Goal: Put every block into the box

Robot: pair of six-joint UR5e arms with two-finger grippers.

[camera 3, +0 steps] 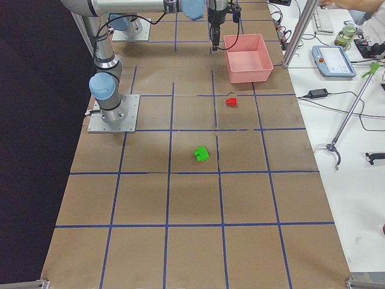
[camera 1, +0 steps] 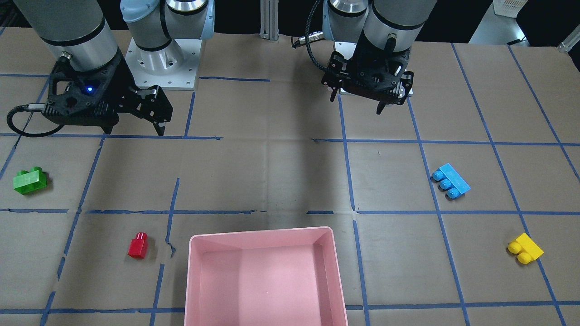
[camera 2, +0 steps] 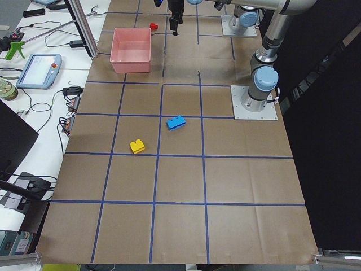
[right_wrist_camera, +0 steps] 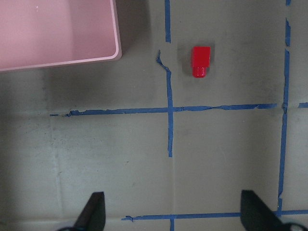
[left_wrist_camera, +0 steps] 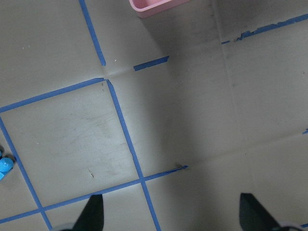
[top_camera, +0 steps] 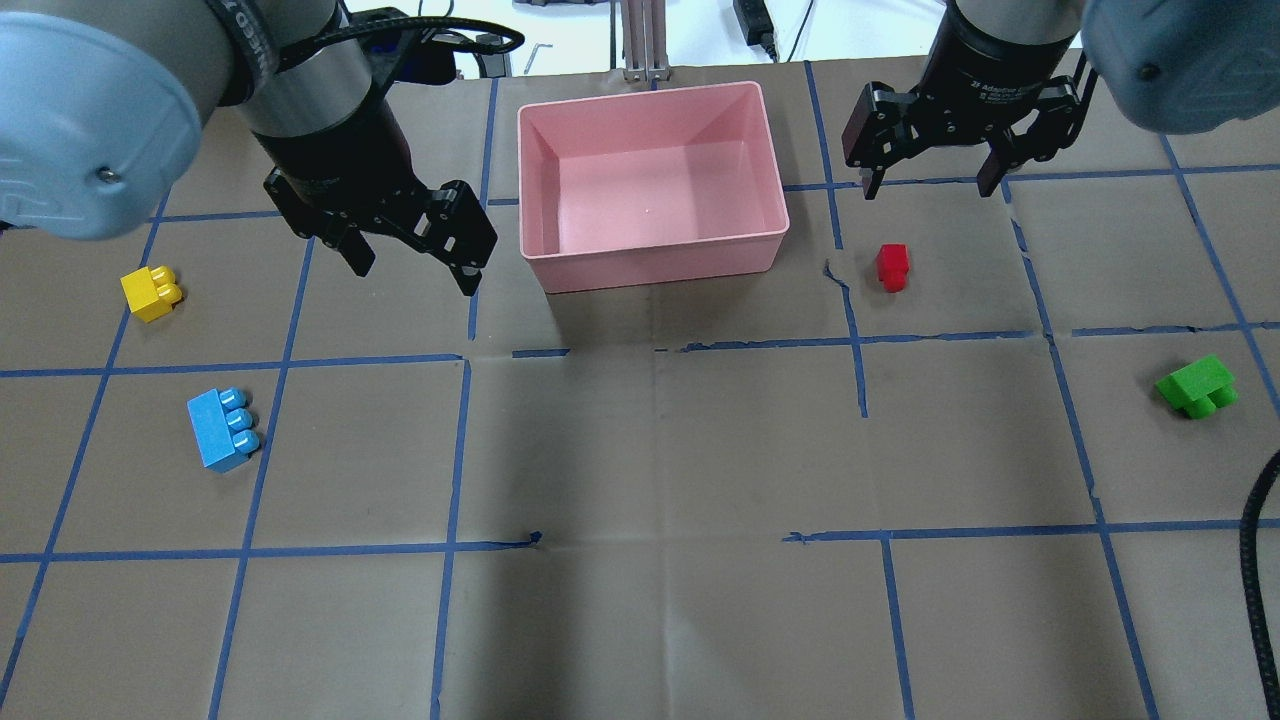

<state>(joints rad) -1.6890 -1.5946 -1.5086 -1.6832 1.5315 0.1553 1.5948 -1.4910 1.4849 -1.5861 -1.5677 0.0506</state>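
The pink box stands empty at the far middle of the table. The yellow block and light-blue block lie on the left, and the blue one peeks in at the left wrist view's edge. The red block lies just right of the box and shows in the right wrist view. The green block lies far right. My left gripper hovers open and empty left of the box. My right gripper hovers open and empty beyond the red block.
Blue tape lines grid the brown table cover. The arm bases stand at the robot's side. A side bench with a tablet, cables and tools runs beyond the table's far edge, behind the box.
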